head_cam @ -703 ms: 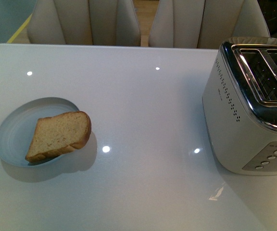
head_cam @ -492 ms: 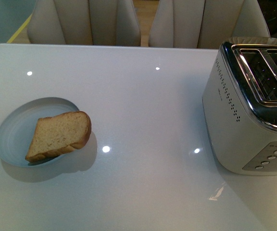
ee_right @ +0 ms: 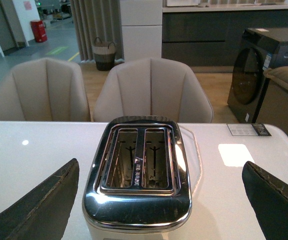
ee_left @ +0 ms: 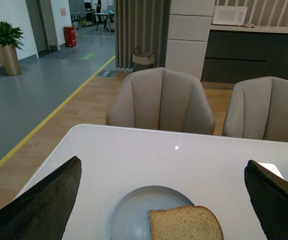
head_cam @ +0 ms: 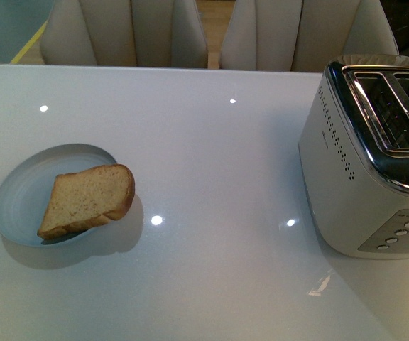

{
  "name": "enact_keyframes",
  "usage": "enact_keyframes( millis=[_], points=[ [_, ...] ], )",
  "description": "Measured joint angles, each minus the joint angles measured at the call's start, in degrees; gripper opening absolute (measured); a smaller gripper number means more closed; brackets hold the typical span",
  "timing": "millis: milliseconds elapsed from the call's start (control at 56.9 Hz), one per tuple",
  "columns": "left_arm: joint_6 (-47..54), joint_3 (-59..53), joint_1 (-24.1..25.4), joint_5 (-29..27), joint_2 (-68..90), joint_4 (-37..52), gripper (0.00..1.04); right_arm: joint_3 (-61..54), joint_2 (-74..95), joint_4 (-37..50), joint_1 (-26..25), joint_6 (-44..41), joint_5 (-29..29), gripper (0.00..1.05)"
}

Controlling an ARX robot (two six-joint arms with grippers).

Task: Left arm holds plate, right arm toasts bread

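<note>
One slice of bread (head_cam: 87,199) lies on the plate (head_cam: 18,193) at the near left of the table (head_cam: 211,142), its rounded end overhanging the plate's right rim. The toaster (head_cam: 346,177) stands at the right.

Left wrist view: we record the left gripper (ee_left: 163,161) with its fingers wide apart, clasping nothing; plate and bread lie ahead between them.

Right wrist view: the right gripper (ee_right: 160,163) is likewise spread, with the toaster ahead between its fingers.
</note>
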Motion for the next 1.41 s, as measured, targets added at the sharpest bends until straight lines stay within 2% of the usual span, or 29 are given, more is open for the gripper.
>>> enact_keyframes(
  millis=[35, 123, 246, 317, 369, 475, 598, 774, 932, 1407],
  points=[
    [-6.3, 3.9, -1.3, -4.2, 5.2, -9.2, 0.97, 0.0, 0.0, 0.0, 0.0, 0.0, 0.0, 0.96],
    [-17.2, 9.6, -2.1, -6.8, 14.5, -22.5, 0.97, 0.0, 0.0, 0.0, 0.0, 0.0, 0.0, 0.96],
    [-27.1, 11.4, -2.1, -6.3, 17.8, -26.1, 0.97, 0.0, 0.0, 0.0, 0.0, 0.0, 0.0, 0.96],
    [-27.4, 12.5, 0.5, -3.1, 20.3, -22.9, 0.97, 0.0, 0.0, 0.0, 0.0, 0.0, 0.0, 0.96],
    [-25.6, 12.6, 5.1, 1.3, 24.7, -18.3, 0.97, 0.0, 0.0, 0.0, 0.0, 0.0, 0.0, 0.96],
    [-20.6, 12.9, 16.6, 11.9, 41.2, -1.9, 0.97, 0.0, 0.0, 0.0, 0.0, 0.0, 0.0, 0.96],
    [-18.3, 16.1, 23.0, 15.1, 66.4, 16.2, 0.97, 0.0, 0.0, 0.0, 0.0, 0.0, 0.0, 0.96],
    [-16.6, 22.6, 24.0, 15.5, 93.2, 27.3, 0.97, 0.0, 0.0, 0.0, 0.0, 0.0, 0.0, 0.96],
    [-16.6, 26.8, 23.4, 14.2, 106.0, 31.6, 0.97, 0.0, 0.0, 0.0, 0.0, 0.0, 0.0, 0.96],
    [-14.3, 39.5, 17.5, 12.4, 125.0, 33.7, 0.97, 0.0, 0.0, 0.0, 0.0, 0.0, 0.0, 0.96]
  ],
)
